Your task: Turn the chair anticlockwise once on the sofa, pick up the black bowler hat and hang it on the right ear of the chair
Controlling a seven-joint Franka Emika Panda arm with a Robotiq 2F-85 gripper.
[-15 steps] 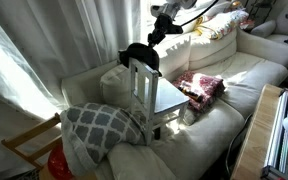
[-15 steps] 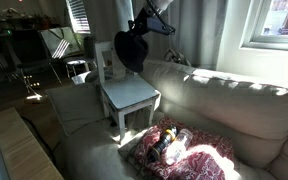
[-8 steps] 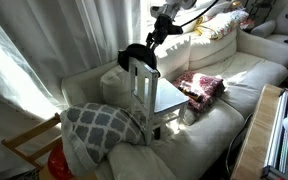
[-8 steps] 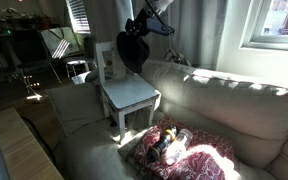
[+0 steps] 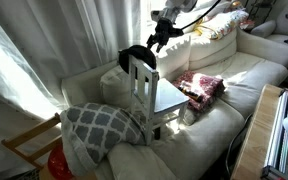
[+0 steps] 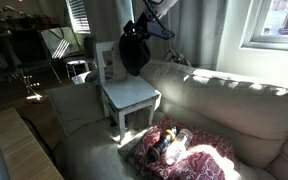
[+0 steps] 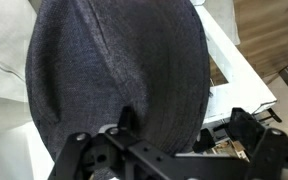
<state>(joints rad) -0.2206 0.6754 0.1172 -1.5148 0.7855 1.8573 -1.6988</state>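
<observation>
The white chair (image 5: 152, 92) (image 6: 126, 95) stands on the cream sofa (image 5: 246, 72) (image 6: 229, 100). The black bowler hat (image 5: 136, 55) (image 6: 132, 52) hangs on a top corner of the chair's backrest in both exterior views. My gripper (image 5: 162, 36) (image 6: 148, 24) is just above and behind the hat. In the wrist view the hat (image 7: 114, 70) fills most of the picture, and white chair parts (image 7: 227, 55) show to its right. There my gripper (image 7: 184, 122) is open: the fingers stand wide apart around the hat's edge, with a gap on the right side.
A grey-and-white patterned cushion (image 5: 99, 125) lies at the sofa's end beside the chair. A red-pink cloth bundle (image 5: 199, 85) (image 6: 179, 145) sits on the seat. A bare wood chair frame (image 5: 29, 145) and a wooden table (image 5: 269, 125) stand off the sofa.
The jaws have opened and let go of the hat. The gripper has drawn slightly away, and the hat stays hanging on the chair's corner.
</observation>
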